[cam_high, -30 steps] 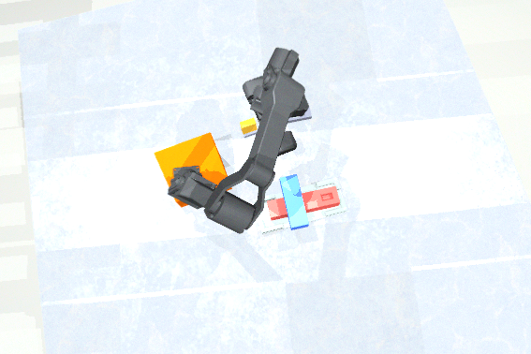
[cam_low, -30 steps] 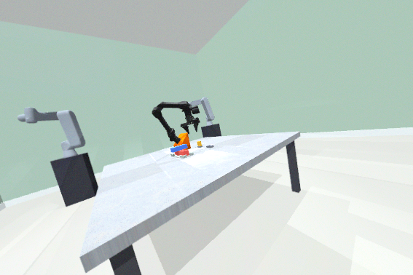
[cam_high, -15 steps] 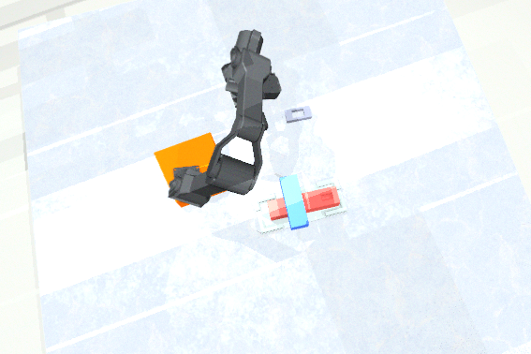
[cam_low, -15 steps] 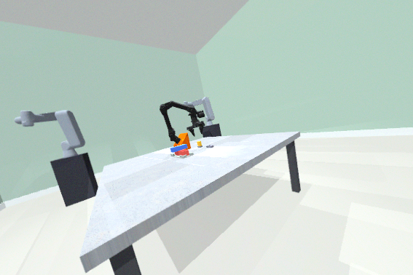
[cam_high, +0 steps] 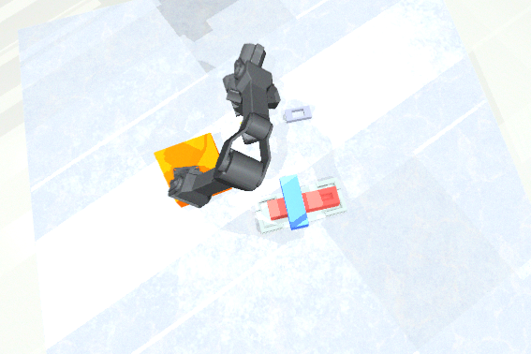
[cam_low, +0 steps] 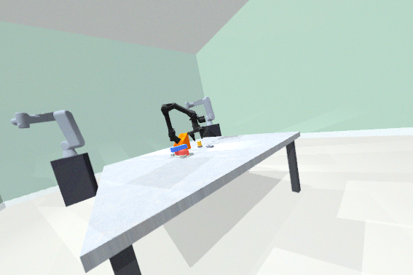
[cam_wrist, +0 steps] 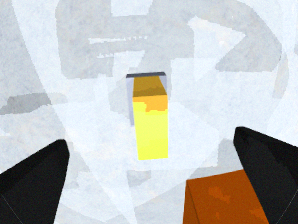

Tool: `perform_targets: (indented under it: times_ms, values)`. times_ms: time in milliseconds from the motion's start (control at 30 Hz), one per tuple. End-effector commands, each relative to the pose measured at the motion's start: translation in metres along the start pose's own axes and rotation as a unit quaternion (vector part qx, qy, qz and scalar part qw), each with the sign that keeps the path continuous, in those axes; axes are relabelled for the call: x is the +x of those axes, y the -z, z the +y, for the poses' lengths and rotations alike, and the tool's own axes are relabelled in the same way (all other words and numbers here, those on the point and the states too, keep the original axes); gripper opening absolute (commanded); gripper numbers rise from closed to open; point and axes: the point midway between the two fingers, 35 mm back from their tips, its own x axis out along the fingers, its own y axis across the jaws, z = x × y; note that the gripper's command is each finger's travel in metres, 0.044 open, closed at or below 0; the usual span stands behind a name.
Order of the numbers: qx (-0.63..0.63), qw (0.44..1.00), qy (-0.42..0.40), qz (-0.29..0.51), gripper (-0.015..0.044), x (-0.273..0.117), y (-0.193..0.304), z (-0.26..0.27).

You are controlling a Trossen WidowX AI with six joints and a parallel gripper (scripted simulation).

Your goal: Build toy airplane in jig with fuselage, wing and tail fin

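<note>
The red fuselage lies in the pale cradle, with its tail socket showing empty. The blue wing lies across the top of the fuselage; its tab is hidden. The yellow tail fin stands upright on a small grey base apart from the cradle, mostly hidden by the arm in the top view. My gripper is open and empty above the fin, with the fin between the two fingers in the wrist view but lower down.
A large orange block stands beside the arm's base, near the right finger in the wrist view. An empty grey holder with a rectangular opening lies beyond the cradle. Two grey arms stand on dark pedestals off the table.
</note>
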Motion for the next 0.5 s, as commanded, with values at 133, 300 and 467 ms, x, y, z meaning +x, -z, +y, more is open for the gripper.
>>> perform_targets:
  times_ms: [133,300,467]
  values:
    - [-0.003,1.0,0.002,-0.001,0.044,0.013,0.0,0.0]
    - [-0.003,1.0,0.002,-0.001,0.044,0.021,-0.001,0.0]
    - [-0.003,1.0,0.002,-0.001,0.044,0.029,-0.001,0.0]
